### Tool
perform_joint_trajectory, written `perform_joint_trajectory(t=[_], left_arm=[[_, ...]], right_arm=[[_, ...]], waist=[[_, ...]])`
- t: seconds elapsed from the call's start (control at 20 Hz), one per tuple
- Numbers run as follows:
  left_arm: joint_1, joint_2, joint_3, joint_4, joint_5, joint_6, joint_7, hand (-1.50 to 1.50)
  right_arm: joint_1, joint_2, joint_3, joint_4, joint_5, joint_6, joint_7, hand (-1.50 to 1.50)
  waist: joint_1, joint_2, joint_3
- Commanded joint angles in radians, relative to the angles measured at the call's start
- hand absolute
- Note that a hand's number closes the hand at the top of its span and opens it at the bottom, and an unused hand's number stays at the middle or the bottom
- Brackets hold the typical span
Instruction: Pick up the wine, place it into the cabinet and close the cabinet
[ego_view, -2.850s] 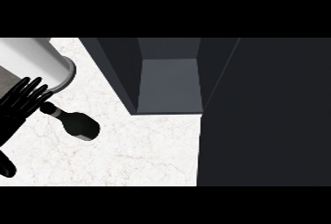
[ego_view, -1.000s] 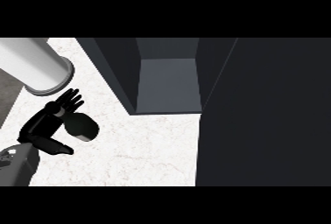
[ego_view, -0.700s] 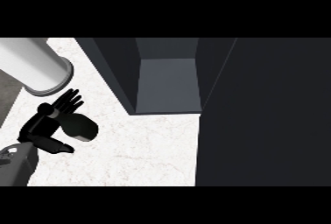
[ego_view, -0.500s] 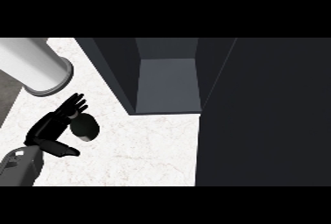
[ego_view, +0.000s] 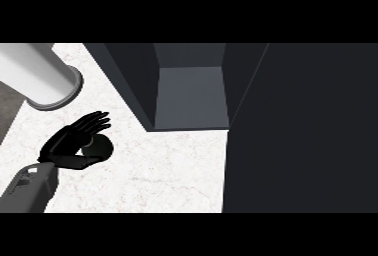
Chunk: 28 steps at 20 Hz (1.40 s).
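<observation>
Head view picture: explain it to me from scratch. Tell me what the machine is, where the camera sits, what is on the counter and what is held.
The camera sits at a humanoid robot's head and looks steeply down at a white marbled counter. The grey forearm coming in from the lower left ends in a black robot hand, the robot's left. It is up against the wine bottle, seen from above as a dark round shape, with the fingers along one side and the thumb below; the bottle is not clearly gripped. The right robot hand is not in view. Ahead stands the open cabinet, its inside grey. The dark slab at right looks like its door. A pale cylinder lies at upper left.
</observation>
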Motion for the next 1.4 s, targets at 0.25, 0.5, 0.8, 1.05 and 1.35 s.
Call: perform_joint_trajectory(t=[0.25, 0.5, 0.8, 1.05, 1.35], left_arm=[[0.015, -0.005, -0.09, -0.035, -0.024, -0.19, -0.15, 1.5], [0.079, -0.02, -0.142, -0.136, -0.089, -0.017, -0.285, 1.5], [0.26, -0.139, 0.04, -0.235, 0.06, 0.428, -0.185, 1.5], [0.369, -0.213, 0.017, -0.412, 0.035, 0.549, -0.258, 1.5], [0.47, -0.259, -0.009, -0.709, 0.066, 0.59, -0.191, 1.5]], right_arm=[[0.03, 0.0, -0.018, -0.09, -0.07, 0.0, 0.033, -1.5], [0.002, 0.007, -0.042, -0.056, -0.054, -0.018, 0.038, -1.5], [0.034, 0.018, -0.032, -0.077, -0.031, -0.02, 0.03, -1.5], [0.058, 0.005, -0.042, -0.128, -0.074, -0.004, 0.059, -1.5], [0.074, 0.014, -0.049, -0.104, -0.072, 0.018, 0.024, -1.5]], waist=[[0.006, -0.001, 0.001], [0.022, -0.003, 0.001], [0.063, -0.02, 0.005], [0.038, -0.01, 0.003], [0.034, -0.006, 0.003]])
